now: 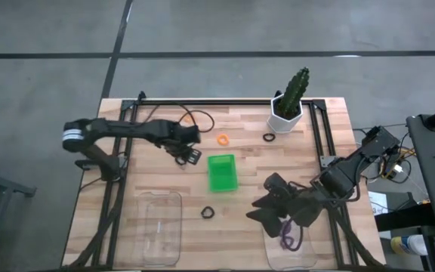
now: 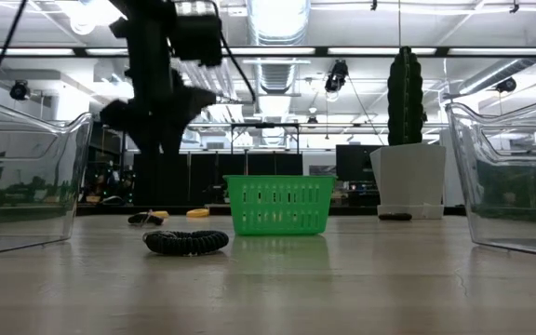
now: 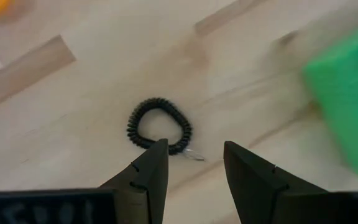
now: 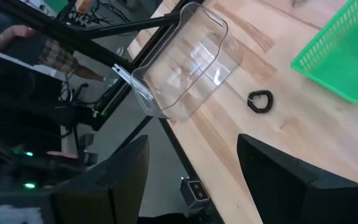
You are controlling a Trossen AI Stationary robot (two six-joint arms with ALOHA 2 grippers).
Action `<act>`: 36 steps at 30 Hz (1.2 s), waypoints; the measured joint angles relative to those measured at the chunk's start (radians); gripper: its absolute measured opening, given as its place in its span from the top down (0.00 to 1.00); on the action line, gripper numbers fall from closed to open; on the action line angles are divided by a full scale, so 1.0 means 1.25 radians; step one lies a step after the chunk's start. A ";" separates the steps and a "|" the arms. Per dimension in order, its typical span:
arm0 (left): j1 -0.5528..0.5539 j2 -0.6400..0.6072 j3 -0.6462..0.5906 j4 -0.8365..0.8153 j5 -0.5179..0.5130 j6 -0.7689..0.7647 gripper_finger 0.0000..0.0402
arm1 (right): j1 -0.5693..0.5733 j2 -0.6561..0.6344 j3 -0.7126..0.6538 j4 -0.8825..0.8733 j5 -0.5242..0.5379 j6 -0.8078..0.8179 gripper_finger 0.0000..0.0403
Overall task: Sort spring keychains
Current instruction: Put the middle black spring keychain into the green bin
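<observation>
My left gripper (image 3: 194, 163) hangs open just above a black spring keychain (image 3: 159, 124), which lies flat on the table between the orange keychain (image 1: 221, 139) and the green tray (image 1: 221, 172). The fingers do not touch it. Another black keychain (image 1: 208, 212) lies near the tray's near side, and a third (image 1: 269, 137) lies by the cactus pot. Purple keychains (image 1: 287, 240) lie in the right clear container (image 1: 308, 253). My right gripper (image 1: 266, 208) is open and holds nothing, over that container's far end.
A cactus in a white pot (image 1: 287, 113) stands at the far edge. The left clear container (image 1: 161, 227) sits at the near edge. Black frame rails (image 1: 319, 132) run along the table's sides. A person's sleeve (image 4: 48, 51) shows beyond the table.
</observation>
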 joint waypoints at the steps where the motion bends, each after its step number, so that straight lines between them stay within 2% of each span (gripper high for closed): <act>1: 0.002 0.019 -0.002 -0.002 0.000 0.000 0.63 | 0.000 0.000 0.000 0.000 0.000 0.000 0.41; 6: 0.002 0.094 -0.004 0.017 0.002 0.013 0.63 | 0.000 0.000 0.000 0.000 0.000 0.008 0.41; 10: 0.002 0.142 -0.004 0.058 0.044 0.026 0.63 | 0.000 0.000 0.000 0.000 0.000 0.011 0.41; 23: 0.001 0.222 -0.008 0.066 0.052 0.049 0.64 | 0.001 0.000 -0.001 0.001 0.015 0.014 0.41; 26: 0.003 0.227 -0.009 0.064 0.055 0.059 0.71 | 0.000 0.000 -0.001 0.001 0.015 0.015 0.41; 30: 0.007 0.227 -0.010 0.055 0.049 0.075 0.93 | 0.000 0.000 -0.001 0.001 0.015 0.014 0.41; 36: 0.019 0.205 0.004 0.032 0.054 0.094 0.98 | 0.000 0.000 -0.001 0.001 0.019 0.014 0.41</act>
